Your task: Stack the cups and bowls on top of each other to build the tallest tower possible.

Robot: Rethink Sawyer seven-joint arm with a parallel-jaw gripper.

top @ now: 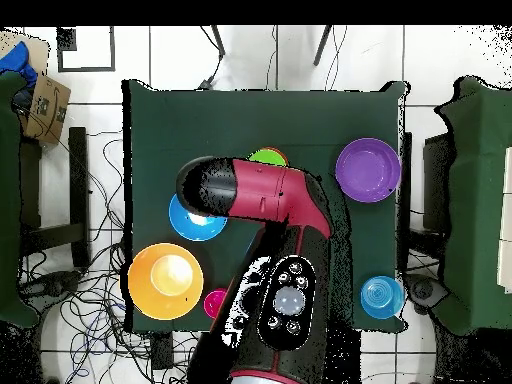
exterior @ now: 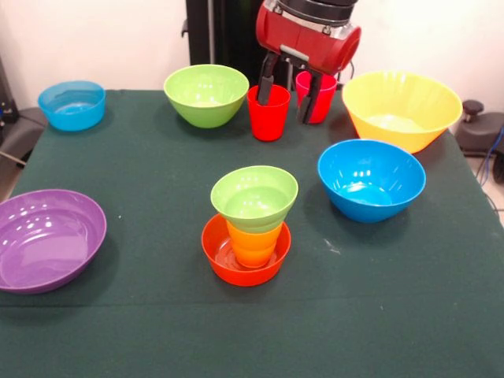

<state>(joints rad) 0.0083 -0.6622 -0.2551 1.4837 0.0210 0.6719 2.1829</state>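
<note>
The tower stands mid-table: a small orange bowl point(exterior: 228, 264) holds the yellow-orange cup point(exterior: 252, 242), and a small green bowl point(exterior: 254, 197) sits on top; its green rim point(top: 268, 156) peeks past the arm in the overhead view. The red cup point(exterior: 268, 118) stands upright at the far side, with the pink-magenta cup point(exterior: 323, 93) just behind it to the right, also visible in the overhead view point(top: 215, 302). My gripper point(exterior: 289, 96) is open. Both fingers hang high above the table, in front of the red cup and the pink cup, in neither of them. The arm hides the gripper in the overhead view.
A larger green bowl point(exterior: 206, 94) stands left of the red cup. The large yellow bowl point(exterior: 402, 109) point(top: 165, 281) is far right, with a blue bowl point(exterior: 371, 179) point(top: 195, 222) in front of it. The purple bowl point(exterior: 47, 239) point(top: 368, 170) is near left, and a small blue bowl point(exterior: 72, 105) point(top: 381, 296) far left.
</note>
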